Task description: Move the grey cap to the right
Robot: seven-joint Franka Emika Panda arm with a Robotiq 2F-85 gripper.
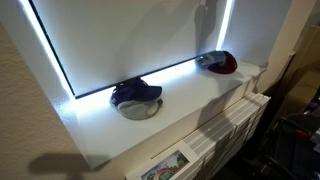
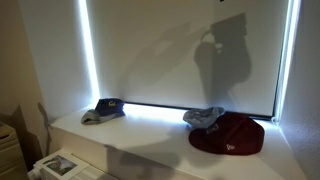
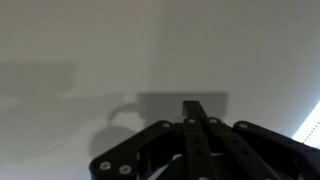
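The grey cap point(image 2: 205, 117) lies on the white sill, touching the far side of the maroon red cap point(image 2: 230, 135). In an exterior view the grey cap point(image 1: 207, 60) shows plainly next to the maroon cap point(image 1: 224, 63). In the wrist view my gripper point(image 3: 197, 107) has its fingers pressed together with nothing between them, and it faces a blank white blind. No cap shows in the wrist view. The gripper itself is out of both exterior views but for a small dark tip at the top edge of one; its shadow point(image 2: 226, 50) falls on the blind above the caps.
A dark navy cap on a pale one point(image 1: 136, 96) sits further along the sill point(image 1: 190, 90), and it also shows in an exterior view point(image 2: 103, 110). Bright light strips edge the blind point(image 2: 87, 50). A radiator point(image 1: 235, 125) and papers point(image 1: 165, 165) lie below.
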